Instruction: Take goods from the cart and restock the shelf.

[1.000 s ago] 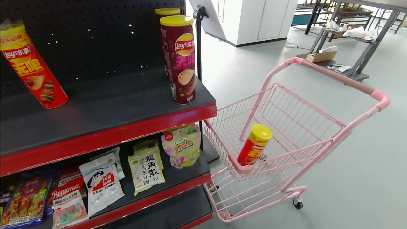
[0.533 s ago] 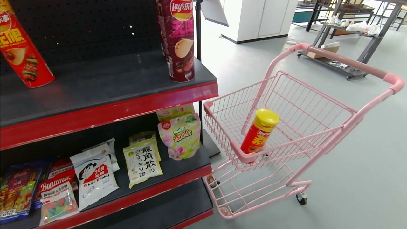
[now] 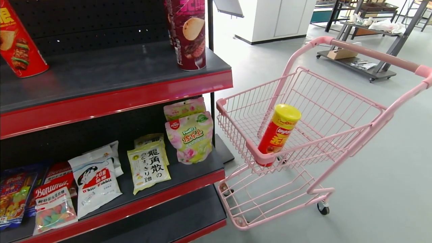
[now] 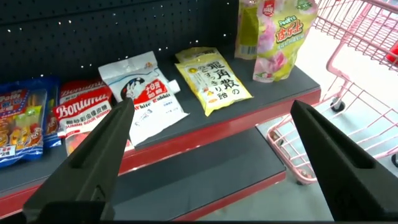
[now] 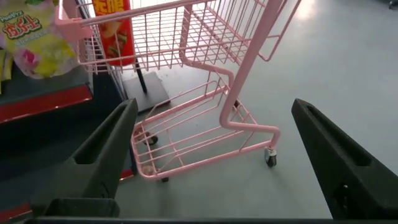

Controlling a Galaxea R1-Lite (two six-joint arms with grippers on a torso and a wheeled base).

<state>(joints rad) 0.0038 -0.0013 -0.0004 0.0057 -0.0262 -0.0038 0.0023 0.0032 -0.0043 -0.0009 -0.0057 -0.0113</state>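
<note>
Left end effector (image 4: 211, 106) and right end effector (image 5: 214, 102) gape empty; right should clear pink cart (image 3: 252, 152) rim, grip leaning chip can (image 3: 280, 135) mid-body.

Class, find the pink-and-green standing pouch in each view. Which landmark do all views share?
Head view: pink-and-green pouch stands at the lower shelf's end, next to the pink cart.
Left wrist view: the pouch is upright on that shelf end, cart wires beside it.
Right wrist view: the pouch is beside the cart basket's corner.
Shared landmark: the pink cart.
</note>
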